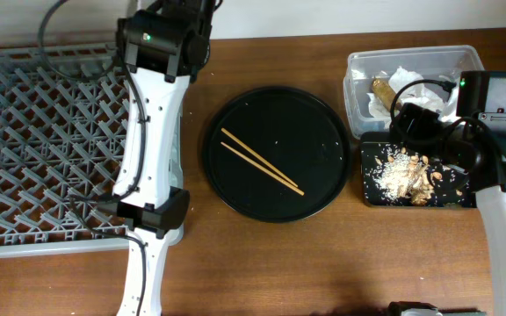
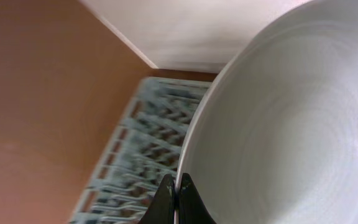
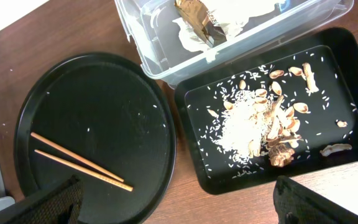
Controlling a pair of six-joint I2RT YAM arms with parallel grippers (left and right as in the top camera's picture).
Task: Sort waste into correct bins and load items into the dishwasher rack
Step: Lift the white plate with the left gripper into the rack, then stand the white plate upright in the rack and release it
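Observation:
My left gripper [image 2: 176, 193] is shut on the rim of the pale grey-green plate [image 2: 291, 124] and holds it on edge above the grey dishwasher rack [image 2: 142, 162], near the rack's [image 1: 42, 140] far right corner. My right gripper [image 3: 185, 211] is open and empty, above the far edge of the black rectangular tray [image 3: 197, 162]. The chopsticks [image 1: 262, 162] [image 3: 79, 162] lie on the round tray. The napkin [image 3: 191, 34] and brown wrapper [image 3: 194, 12] lie in the clear tub [image 1: 411, 61]. Food scraps [image 3: 272, 124] lie in the black tray [image 1: 372, 193]. Cups and bowl are out of view.
The large round black tray [image 1: 323, 114] sits mid-table between the rack and the bins. The left arm's white links run along the rack's right side. The right arm stands over the black tray's right end. Bare wood lies at the front.

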